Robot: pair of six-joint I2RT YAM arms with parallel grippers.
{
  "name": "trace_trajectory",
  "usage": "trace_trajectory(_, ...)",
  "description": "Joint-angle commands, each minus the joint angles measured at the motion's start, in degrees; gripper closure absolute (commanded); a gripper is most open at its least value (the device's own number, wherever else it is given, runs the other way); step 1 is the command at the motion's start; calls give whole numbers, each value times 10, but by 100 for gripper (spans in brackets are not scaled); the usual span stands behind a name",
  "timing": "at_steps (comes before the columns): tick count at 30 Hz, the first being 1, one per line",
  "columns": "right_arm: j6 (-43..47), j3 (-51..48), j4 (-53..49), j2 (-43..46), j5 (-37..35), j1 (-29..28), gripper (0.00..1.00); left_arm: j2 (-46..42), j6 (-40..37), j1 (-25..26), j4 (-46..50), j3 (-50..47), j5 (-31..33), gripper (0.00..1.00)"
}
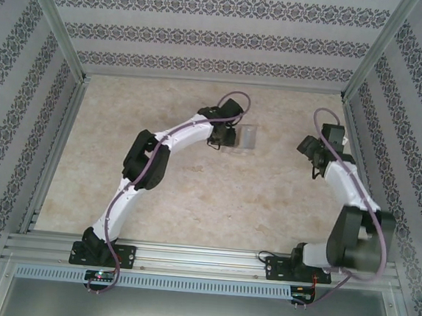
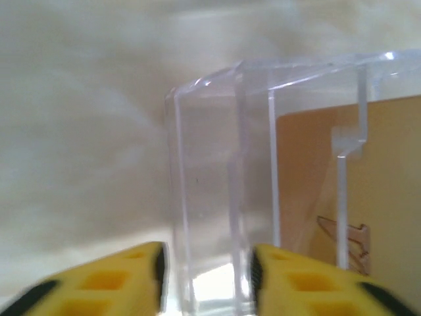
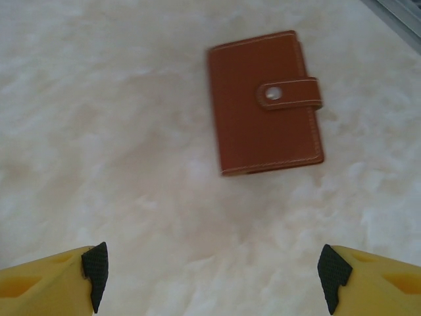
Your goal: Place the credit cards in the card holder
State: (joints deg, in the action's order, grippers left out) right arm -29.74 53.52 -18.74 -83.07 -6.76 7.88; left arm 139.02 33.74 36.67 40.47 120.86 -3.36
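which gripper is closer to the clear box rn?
Left. The left gripper sits right at the clear box, open around its near edge. The right gripper hangs apart to the box's right, open above the card holder.

Clear box (image 2: 217, 164) corner between parted yellow jaws; orange card (image 2: 388, 191) inside, at right.

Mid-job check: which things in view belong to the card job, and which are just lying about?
For the job: card holder, closed, strap snapped; yellow-orange card, inside the clear box; the clear box itself, housing that card.
Just there: the table.
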Motion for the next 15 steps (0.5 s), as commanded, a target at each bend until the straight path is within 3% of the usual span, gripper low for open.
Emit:
trace_trajectory(1, 3, 86, -61, -81, -19, 13, 15, 12, 31, -3, 22, 26, -64, 38)
trace_trajectory(6, 49, 245, -164, -229, -40, 12, 17, -56, 28, -3, -16, -14, -94, 29)
trace_trajectory(15, 115, 395, -239, -374, -57, 22, 29, -236, 4, -8, -47, -150, -78, 26)
